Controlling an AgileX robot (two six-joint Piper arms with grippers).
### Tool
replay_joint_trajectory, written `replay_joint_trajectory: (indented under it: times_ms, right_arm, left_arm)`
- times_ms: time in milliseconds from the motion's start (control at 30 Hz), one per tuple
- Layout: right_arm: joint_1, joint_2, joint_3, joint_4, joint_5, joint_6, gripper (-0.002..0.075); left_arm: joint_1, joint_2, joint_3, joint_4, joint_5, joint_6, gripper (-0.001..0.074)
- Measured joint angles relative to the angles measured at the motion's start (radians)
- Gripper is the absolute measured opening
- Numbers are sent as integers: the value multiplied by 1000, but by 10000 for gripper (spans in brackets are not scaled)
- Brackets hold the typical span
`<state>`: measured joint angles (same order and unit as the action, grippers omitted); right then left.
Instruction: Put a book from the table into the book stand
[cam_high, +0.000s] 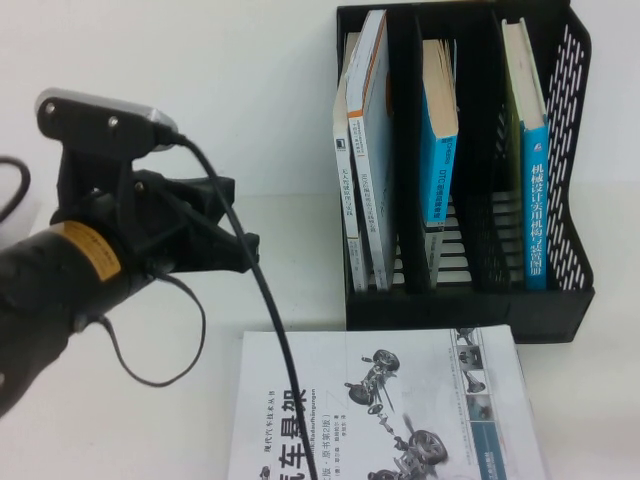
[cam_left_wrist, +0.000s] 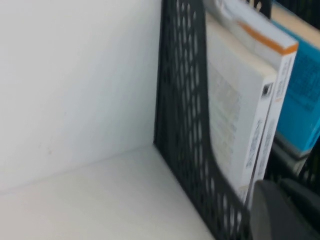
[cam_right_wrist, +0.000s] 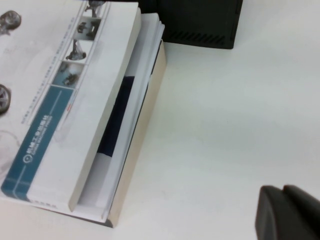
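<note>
At six o'clock on the white table (cam_high: 150, 430), just in front of the stand, lies my target: a white softcover book with exploded car-part drawings on its cover (cam_high: 390, 415). It rests flat on top of a small stack; the right wrist view shows at least one more volume under it, a cream-edged one (cam_right_wrist: 137, 150). Its near edge is cut off by the bottom of the high view, so I cannot say how the long axis runs.

The black mesh three-slot book stand (cam_high: 560, 300) sits at one to two o'clock. Its left slot holds two white-spined books (cam_high: 362, 150), the middle a blue-spined book (cam_high: 438, 150), the right another blue-spined one (cam_high: 533, 180). Every slot has room beside its contents.

The left gripper (cam_high: 235, 235) hangs at nine o'clock, above the table and off the stand's left wall, nose toward three o'clock. From it the book lies down toward five o'clock, near but not under it. I judge its black jaws to stand slightly parted and holding nothing, though the cable crosses them.

The right gripper (cam_right_wrist: 287, 212) shows only as a dark corner in its own wrist view, beside the stack's right edge; its jaws are shut on nothing, and it is out of the high view. Judging by that camera, it is the nearer arm to the book's free edge.
</note>
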<state>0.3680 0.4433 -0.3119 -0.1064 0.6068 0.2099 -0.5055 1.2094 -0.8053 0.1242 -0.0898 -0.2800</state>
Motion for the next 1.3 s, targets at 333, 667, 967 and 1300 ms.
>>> replay_joint_trajectory:
  times_ms: [333,667,967,1300]
  right_arm:
    - [0,0,0,0,0,0,5]
    - [0,0,0,0,0,0,5]
    - [0,0,0,0,0,0,5]
    - [0,0,0,0,0,0,5]
  left_arm:
    - [-2,-46,171,-124,-648,280,-2]
    - [-15,-291,192,-370,-134,504,-2]
    - [3,-478,389,-493,-129,575,-2]
    - [92,-647,645,-543,-143,583,-2]
